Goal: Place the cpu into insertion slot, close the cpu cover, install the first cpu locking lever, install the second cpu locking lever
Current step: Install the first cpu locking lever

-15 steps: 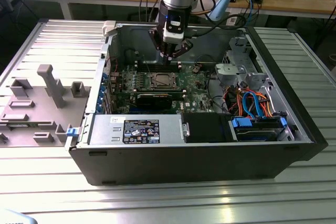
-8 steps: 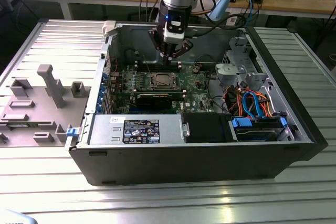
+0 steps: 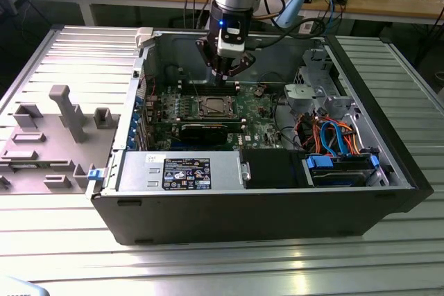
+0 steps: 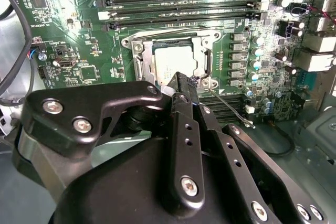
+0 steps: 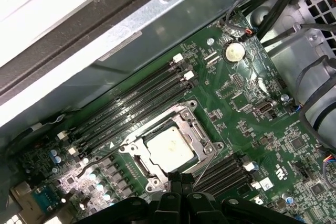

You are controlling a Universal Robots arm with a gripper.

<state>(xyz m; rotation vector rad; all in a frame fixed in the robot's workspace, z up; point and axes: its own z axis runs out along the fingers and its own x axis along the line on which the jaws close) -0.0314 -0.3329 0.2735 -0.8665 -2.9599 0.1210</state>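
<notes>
Cpu [image 4: 176,61] lies flat in the insertion slot [image 4: 137,64], just beyond the tips of the gripper [image 4: 185,81]. The two black fingers [image 4: 184,129] are drawn together, with almost no gap between them. In the second wrist view their tips sit at the corner of the socket, at the foot of a thin metal lever [image 4: 228,107]. They do not pinch this lever, but I cannot tell whether they touch it.

The chip is square, so it has no long side. Its pale metal top faces up, and its edges run along the long memory slots [image 4: 178,3] beside it. The cpu cover [image 4: 169,37] lies down flat around the chip as a silvery frame, and the metal top shows through the cut-out middle. The thin lever stands out slanted from the socket corner, over the green motherboard [image 4: 68,35].

In the first wrist view the socket is seen from the other side, and a round coin battery [image 5: 233,52] is farther off on the board. In the exterior view the arm comes down from above into an open computer case [image 3: 263,206], which lies on its side on a ribbed metal table [image 3: 208,268]. The socket is near the middle of the board, under the gripper.
</notes>
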